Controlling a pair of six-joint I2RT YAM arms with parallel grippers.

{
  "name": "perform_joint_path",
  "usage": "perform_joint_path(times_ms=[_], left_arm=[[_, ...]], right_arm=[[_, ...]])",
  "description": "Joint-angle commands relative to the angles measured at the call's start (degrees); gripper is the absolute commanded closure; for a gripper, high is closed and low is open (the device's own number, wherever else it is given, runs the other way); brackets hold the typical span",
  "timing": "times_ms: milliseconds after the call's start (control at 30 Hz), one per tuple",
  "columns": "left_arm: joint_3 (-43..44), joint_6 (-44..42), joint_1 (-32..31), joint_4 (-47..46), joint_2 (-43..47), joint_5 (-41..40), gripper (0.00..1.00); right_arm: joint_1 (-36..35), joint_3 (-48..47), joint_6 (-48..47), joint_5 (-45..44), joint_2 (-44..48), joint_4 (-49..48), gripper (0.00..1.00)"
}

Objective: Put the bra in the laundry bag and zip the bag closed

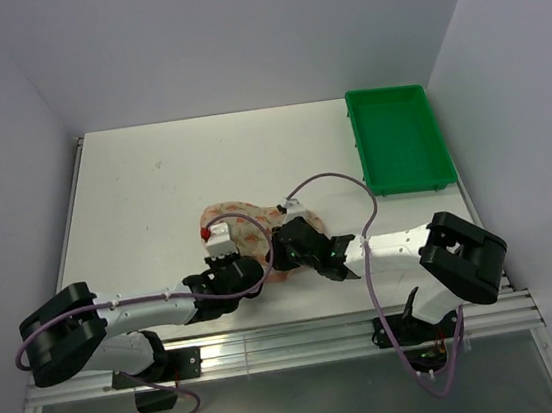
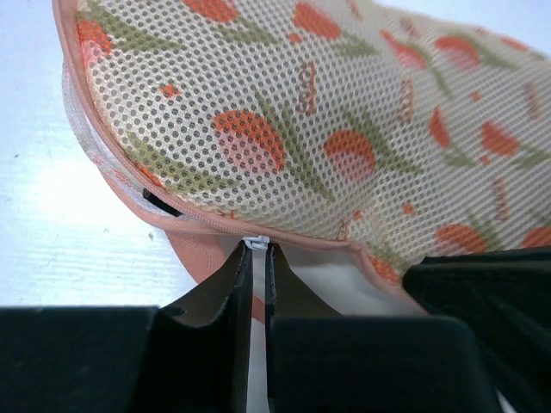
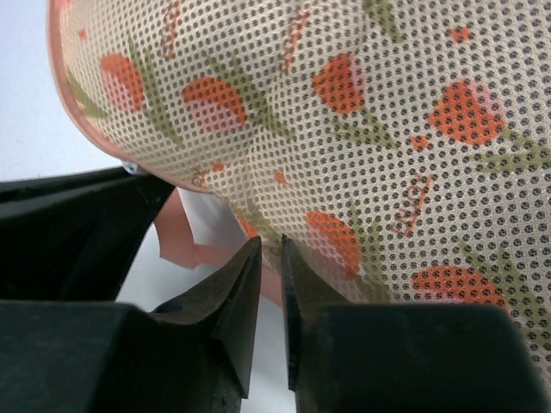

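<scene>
The laundry bag (image 1: 241,226), peach-pink mesh printed with orange tulips, lies at the table's near middle between both arms. In the left wrist view the bag (image 2: 327,120) fills the top, and my left gripper (image 2: 256,251) is shut on its small white zip pull (image 2: 257,242) at the pink zip trim. The bra shows only as a black sliver (image 2: 160,204) in the gap under that trim. My right gripper (image 3: 271,249) stands at the bag's lower edge (image 3: 258,225), jaws a narrow slit apart; whether it pinches the fabric I cannot tell. From above, the left gripper (image 1: 235,264) and right gripper (image 1: 276,255) almost meet.
A green plastic tray (image 1: 399,141) stands at the back right of the white table (image 1: 143,193). The right gripper's black body (image 2: 491,284) sits close beside the left fingers. Purple cables loop over both arms above the bag.
</scene>
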State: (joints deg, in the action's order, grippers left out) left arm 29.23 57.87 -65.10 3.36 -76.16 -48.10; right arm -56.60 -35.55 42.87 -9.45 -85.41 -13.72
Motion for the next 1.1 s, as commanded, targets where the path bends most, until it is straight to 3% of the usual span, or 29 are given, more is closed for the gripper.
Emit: perform_joint_path(times_ms=[0, 200, 433, 700, 900, 933, 967, 1033, 1067], left_arm=[[-0.9, -2.1, -0.3, -4.8, 2.5, -3.8, 1.0], [-4.5, -4.5, 0.1, -9.5, 7.6, -1.7, 1.0], [-9.5, -8.0, 5.8, -17.2, 13.5, 7.7, 1.0], [-13.7, -9.3, 9.3, -23.6, 17.6, 16.8, 1.0], [-13.8, -10.0, 9.5, -23.8, 20.0, 18.8, 1.0], [-13.8, -10.1, 9.5, -23.7, 20.3, 18.8, 1.0], [-13.8, -10.1, 9.6, -23.0, 20.8, 18.7, 1.0], [-13.8, -10.1, 9.7, -22.0, 21.2, 18.4, 1.0], [-14.0, -10.1, 9.9, -21.4, 21.8, 18.4, 1.0]], right_arm=[[-0.6, -0.1, -3.7, -1.5, 2.3, 1.9, 0.76], [-0.7, -2.9, -11.1, 0.1, 1.7, 3.1, 0.48], [-0.6, -5.0, -16.8, 2.8, 0.0, 1.2, 0.22], [-0.5, -10.0, -24.8, 4.1, -4.8, 1.8, 0.21], [-0.5, -14.1, -24.6, 0.4, -8.8, 2.3, 0.42], [-0.5, -14.6, -24.6, -0.2, -8.9, 2.4, 0.59], [-0.5, -14.8, -24.5, -1.6, -8.7, 2.6, 0.69], [-0.5, -14.2, -24.3, -3.2, -7.9, 2.9, 0.89], [-0.4, -13.7, -23.7, -4.7, -6.7, 2.8, 0.94]])
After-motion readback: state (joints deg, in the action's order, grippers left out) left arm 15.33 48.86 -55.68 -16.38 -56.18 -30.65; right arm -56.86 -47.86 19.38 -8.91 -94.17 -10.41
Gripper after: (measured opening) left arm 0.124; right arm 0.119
